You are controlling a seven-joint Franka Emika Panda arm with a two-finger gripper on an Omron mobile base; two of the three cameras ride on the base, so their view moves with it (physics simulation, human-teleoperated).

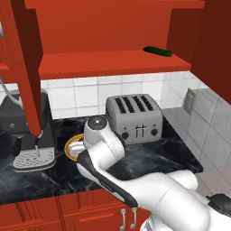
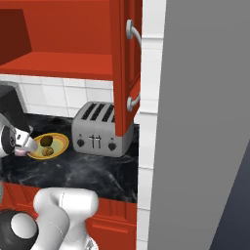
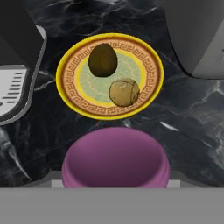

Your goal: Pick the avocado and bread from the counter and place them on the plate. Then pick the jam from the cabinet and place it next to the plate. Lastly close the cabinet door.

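Above the black counter [image 3: 192, 127], just at the 6 o'clock side of the plate [image 3: 70, 78] in my hand view, I hold the purple jam [image 3: 115, 157] in my gripper [image 2: 20, 151], its round body hiding my fingertips. Inside the plate the dark avocado [image 3: 103, 60] lies toward 11 o'clock and the tan bread [image 3: 124, 92] toward 4 o'clock, nearly touching each other. In my right base view the cabinet door [image 2: 128, 68] stands open beside the toaster [image 1: 134, 118].
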